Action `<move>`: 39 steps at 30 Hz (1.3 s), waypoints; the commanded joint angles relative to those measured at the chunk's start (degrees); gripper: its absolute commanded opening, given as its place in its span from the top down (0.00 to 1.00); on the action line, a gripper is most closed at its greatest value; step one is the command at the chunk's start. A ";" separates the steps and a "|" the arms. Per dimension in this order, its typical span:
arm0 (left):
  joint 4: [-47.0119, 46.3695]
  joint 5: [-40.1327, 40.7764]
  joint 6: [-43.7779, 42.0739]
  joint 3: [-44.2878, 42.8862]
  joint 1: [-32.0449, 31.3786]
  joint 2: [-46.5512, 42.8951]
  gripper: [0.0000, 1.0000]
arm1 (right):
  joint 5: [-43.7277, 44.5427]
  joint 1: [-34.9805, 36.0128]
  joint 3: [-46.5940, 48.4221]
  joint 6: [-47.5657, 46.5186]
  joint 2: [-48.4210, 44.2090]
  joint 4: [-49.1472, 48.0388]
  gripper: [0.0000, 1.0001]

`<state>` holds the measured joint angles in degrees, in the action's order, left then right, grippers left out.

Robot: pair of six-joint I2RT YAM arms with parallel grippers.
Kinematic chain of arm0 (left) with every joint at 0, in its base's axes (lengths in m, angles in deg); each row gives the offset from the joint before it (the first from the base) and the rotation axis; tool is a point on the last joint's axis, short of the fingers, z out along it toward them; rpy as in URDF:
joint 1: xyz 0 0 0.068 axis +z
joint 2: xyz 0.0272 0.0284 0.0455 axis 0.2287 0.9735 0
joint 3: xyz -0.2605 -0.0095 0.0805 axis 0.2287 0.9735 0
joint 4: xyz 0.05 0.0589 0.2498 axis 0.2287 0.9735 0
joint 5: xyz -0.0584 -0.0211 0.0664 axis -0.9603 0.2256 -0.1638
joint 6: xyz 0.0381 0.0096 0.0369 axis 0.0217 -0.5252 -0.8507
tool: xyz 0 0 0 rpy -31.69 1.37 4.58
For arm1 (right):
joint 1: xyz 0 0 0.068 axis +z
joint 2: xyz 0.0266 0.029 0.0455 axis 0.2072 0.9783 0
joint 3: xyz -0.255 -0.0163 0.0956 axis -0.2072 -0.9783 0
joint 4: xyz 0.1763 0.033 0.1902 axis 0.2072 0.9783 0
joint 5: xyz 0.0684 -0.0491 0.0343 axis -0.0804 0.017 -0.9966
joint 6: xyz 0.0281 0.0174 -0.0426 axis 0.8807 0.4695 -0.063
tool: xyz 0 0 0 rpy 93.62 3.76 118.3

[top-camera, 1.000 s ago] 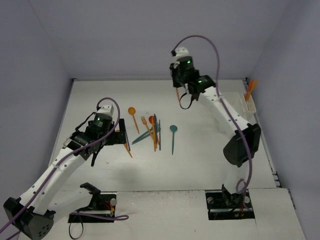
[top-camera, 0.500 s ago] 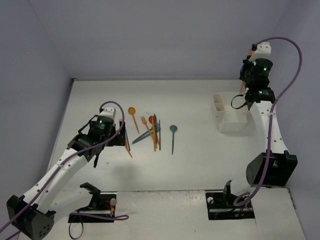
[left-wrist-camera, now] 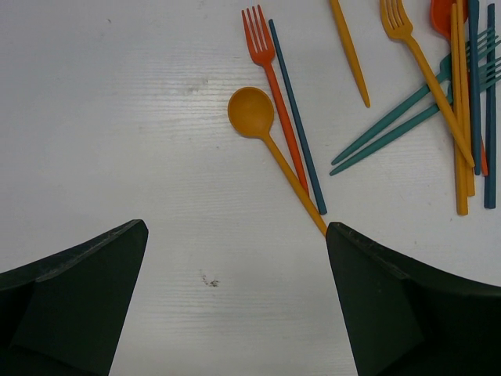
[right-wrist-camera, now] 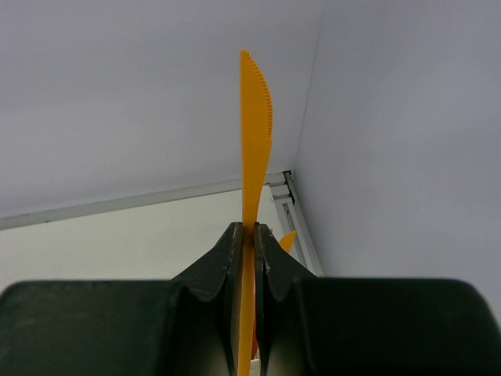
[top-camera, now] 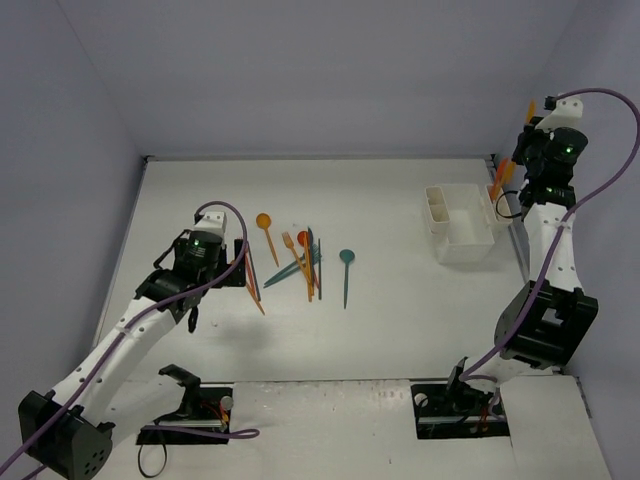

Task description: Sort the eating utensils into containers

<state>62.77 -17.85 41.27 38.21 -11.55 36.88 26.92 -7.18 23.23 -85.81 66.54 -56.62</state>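
I note right fingers (right-wrist-camera: 223, 270) clenched on an upright orange knife (right-wrist-camera: 256, 141); left fingers (left-wrist-camera: 78, 298) spread wide above loose utensils (left-wrist-camera: 252, 113) on the table (left-wrist-camera: 117, 117).

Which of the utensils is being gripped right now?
The orange knife, pinched upright between the right fingers with its serrated blade pointing up. The left fingers stand open above the table, holding none of the utensils lying there.

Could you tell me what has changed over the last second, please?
The right gripper, shut on the orange plastic serrated knife, swung from the rear middle of the table to the far right, past the white compartmented plastic holder. The left gripper stayed open by the pile of orange and teal plastic utensils, which did not move.
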 commanded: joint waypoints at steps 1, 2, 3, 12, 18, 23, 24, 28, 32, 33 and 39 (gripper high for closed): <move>-3.82 1.15 -1.53 -0.67 0.90 0.58 0.03 | -5.00 -0.67 1.72 -0.72 3.00 -7.56 1.00; -3.79 0.92 -1.62 -0.76 0.95 0.96 0.03 | -5.14 -0.72 1.83 -0.94 3.68 -8.02 1.00; -3.86 0.65 -1.62 -0.69 0.95 1.23 0.03 | -5.41 -0.72 1.90 -1.15 4.56 -8.76 1.00; -4.16 -0.24 -1.94 -0.77 1.12 3.91 0.03 | -5.06 -0.95 2.11 -2.23 10.75 -11.64 1.00; -4.39 -0.23 -1.93 -0.42 1.13 4.40 0.03 | -3.20 -1.03 1.64 -2.32 13.71 -13.76 1.00; -4.48 -0.26 -1.97 -0.42 1.13 5.01 0.03 | -2.49 -1.07 1.33 -1.99 15.09 -14.90 1.00; -4.44 -0.27 -1.97 -0.42 1.13 5.09 0.03 | -2.24 -1.07 0.89 -1.92 15.09 -15.11 1.00; -4.46 -0.18 -1.97 -0.35 1.13 5.36 0.03 | -1.71 -1.07 -1.98 -1.49 14.91 -15.92 1.00; -4.35 -0.31 -1.93 -0.46 1.13 5.92 0.03 | -1.45 -1.07 -4.80 -1.09 14.79 -16.64 0.99; -4.31 -0.38 -1.84 -0.53 1.13 5.95 0.03 | -1.41 -1.07 -5.31 -0.92 14.79 -16.71 0.98; -4.22 -0.81 -1.71 -0.59 1.13 6.11 0.03 | -1.50 -0.97 -7.50 0.43 13.53 -17.30 0.86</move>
<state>61.24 -18.50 40.26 38.21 -10.74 42.98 24.68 -7.94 15.69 -86.72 82.64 -67.76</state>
